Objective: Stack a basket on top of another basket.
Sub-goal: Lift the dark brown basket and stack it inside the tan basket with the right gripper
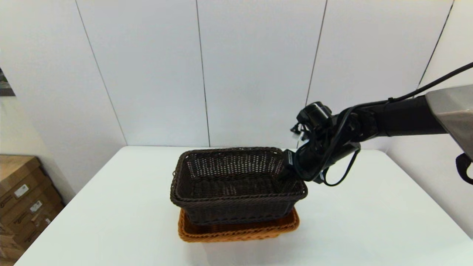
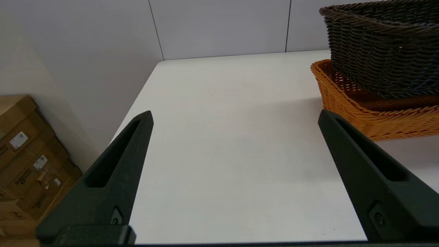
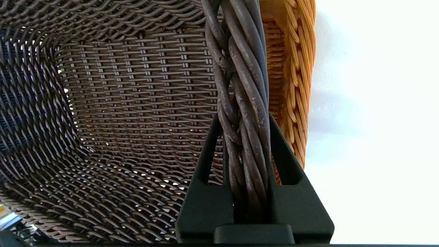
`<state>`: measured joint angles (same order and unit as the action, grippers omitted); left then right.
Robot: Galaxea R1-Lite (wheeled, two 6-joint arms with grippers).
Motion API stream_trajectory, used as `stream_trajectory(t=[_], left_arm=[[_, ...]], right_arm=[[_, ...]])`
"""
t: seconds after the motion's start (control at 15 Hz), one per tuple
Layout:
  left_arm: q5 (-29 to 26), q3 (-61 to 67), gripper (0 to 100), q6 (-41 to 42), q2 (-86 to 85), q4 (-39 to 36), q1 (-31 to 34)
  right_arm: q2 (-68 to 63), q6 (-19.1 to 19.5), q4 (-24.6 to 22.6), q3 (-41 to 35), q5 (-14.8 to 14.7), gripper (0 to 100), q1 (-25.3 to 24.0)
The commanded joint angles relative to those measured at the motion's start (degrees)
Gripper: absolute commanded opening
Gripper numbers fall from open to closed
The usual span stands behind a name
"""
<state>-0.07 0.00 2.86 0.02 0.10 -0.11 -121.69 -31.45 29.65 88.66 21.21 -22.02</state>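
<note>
White panelled walls rise behind the white bench (image 1: 369, 221), and brown cardboard boxes (image 1: 22, 199) sit stacked on the floor off its left side. Nearest the robot, the left claw (image 2: 235, 118) hovers over bare bench with its two black fingers wide apart, holding nothing; both baskets lie to its right, near but apart from it. Farther out, the right claw (image 3: 244, 137) is clamped on the braided right-hand rim of the dark brown, almost black, rectangular woven wicker basket (image 1: 236, 184), one finger inside the wall and one outside. Below that claw, the dark basket sits in the orange-tan rectangular woven wicker basket (image 1: 236, 231), whose braided rim shows just outside the gripped wall, on the side toward open bench.
</note>
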Motion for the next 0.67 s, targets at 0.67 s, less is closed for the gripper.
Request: stream_trajectory(t=[0.67], left_arm=[[-0.01,0.00,100,0.04,-0.02,-0.01,0.02]], right_arm=[[-1.01,-0.01,-3.19,-2.71,-0.29,0,-0.48]])
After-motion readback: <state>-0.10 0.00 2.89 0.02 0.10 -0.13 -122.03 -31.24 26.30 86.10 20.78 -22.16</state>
